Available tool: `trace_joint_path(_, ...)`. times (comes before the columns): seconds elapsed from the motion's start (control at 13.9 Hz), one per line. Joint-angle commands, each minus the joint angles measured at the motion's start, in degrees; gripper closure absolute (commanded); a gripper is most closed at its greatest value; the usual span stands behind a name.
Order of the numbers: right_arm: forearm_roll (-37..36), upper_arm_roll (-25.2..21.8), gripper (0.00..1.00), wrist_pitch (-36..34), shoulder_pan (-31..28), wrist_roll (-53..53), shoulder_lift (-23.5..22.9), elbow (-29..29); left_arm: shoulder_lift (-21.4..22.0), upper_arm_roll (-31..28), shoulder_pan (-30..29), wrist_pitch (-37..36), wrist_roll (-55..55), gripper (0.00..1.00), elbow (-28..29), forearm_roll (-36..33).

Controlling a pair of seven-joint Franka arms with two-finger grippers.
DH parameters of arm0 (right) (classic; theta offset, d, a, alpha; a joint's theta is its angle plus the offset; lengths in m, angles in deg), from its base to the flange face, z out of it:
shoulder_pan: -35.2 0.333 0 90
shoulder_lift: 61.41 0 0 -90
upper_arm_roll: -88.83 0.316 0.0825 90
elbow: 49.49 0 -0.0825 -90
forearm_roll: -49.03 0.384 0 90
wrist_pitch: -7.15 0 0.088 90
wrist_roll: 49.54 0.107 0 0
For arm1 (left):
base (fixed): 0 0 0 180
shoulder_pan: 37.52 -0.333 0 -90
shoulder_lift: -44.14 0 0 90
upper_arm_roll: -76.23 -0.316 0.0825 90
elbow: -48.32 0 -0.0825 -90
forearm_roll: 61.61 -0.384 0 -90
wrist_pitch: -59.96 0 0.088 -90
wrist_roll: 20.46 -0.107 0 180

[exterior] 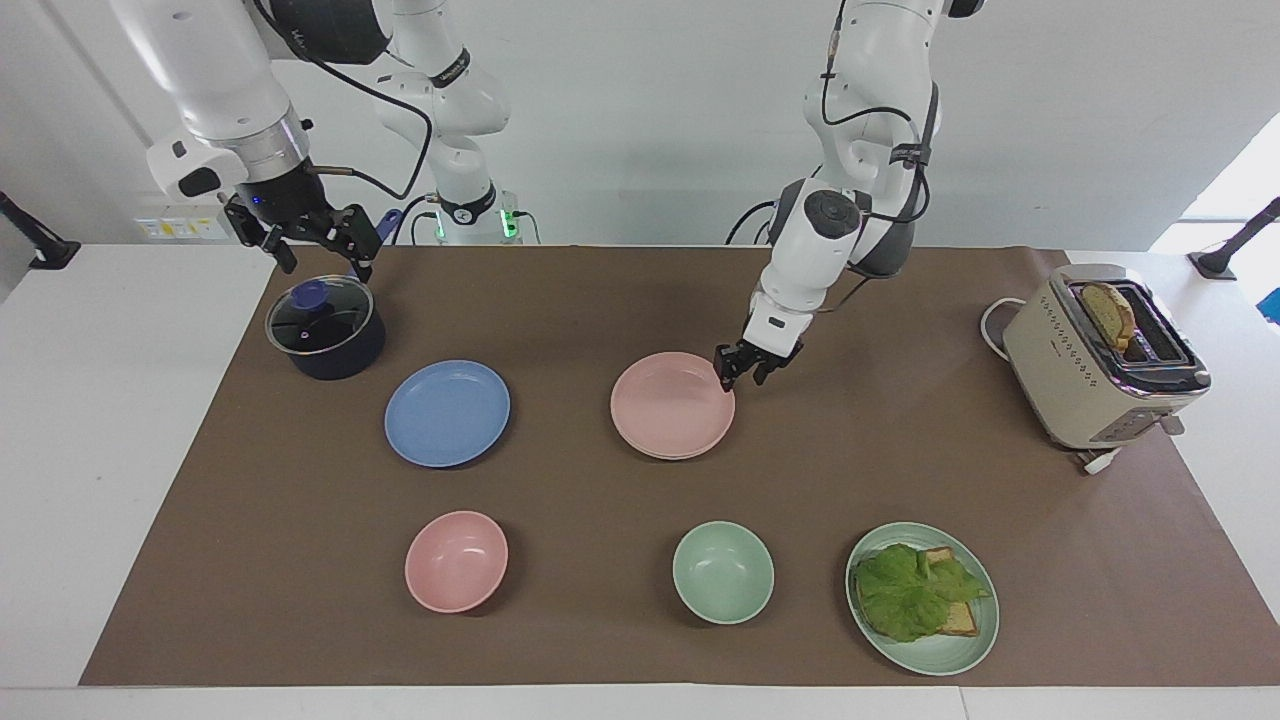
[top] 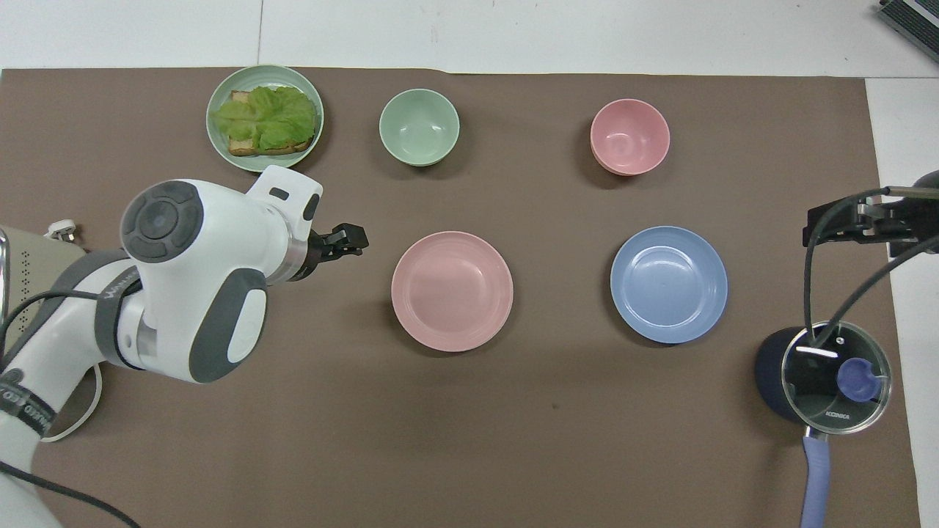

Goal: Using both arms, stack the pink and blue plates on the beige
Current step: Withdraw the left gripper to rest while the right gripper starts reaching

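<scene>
The pink plate [exterior: 672,405] [top: 452,290] lies flat in the middle of the brown mat, and the beige plate is hidden beneath it. The blue plate [exterior: 447,413] [top: 669,284] rests alone on the mat, beside the pink one toward the right arm's end. My left gripper [exterior: 745,372] [top: 356,239] hangs open and empty just off the pink plate's rim, toward the left arm's end, touching nothing. My right gripper [exterior: 318,250] [top: 851,220] waits open above the pot.
A dark pot with a glass lid [exterior: 325,328] [top: 821,374] stands near the right arm. Farther from the robots sit a pink bowl [exterior: 456,561], a green bowl [exterior: 723,572] and a green plate with lettuce and toast [exterior: 922,597]. A beige toaster [exterior: 1100,355] stands at the left arm's end.
</scene>
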Motion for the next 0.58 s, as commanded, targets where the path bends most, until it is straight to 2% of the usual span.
trace_joint_path(0.0, 0.2, 0.3, 0.0, 0.3, -0.4, 0.4, -0.5, 0.7, 5.1, 0.4, -3.9, -5.3, -7.3, 0.0, 0.5, -1.0)
trace_joint_path(0.36, 0.2, 0.4, 0.0, 1.8, -0.3, -1.6, -0.6, 0.7, 9.4, 0.3, -11.2, -11.2, -20.4, 0.0, 0.0, -1.0)
trace_joint_path(0.5, 0.3, 0.4, 0.0, 2.5, -0.4, -1.7, -0.7, 0.7, 9.0, 0.4, -13.3, -17.5, -25.5, 0.0, -5.7, -3.8)
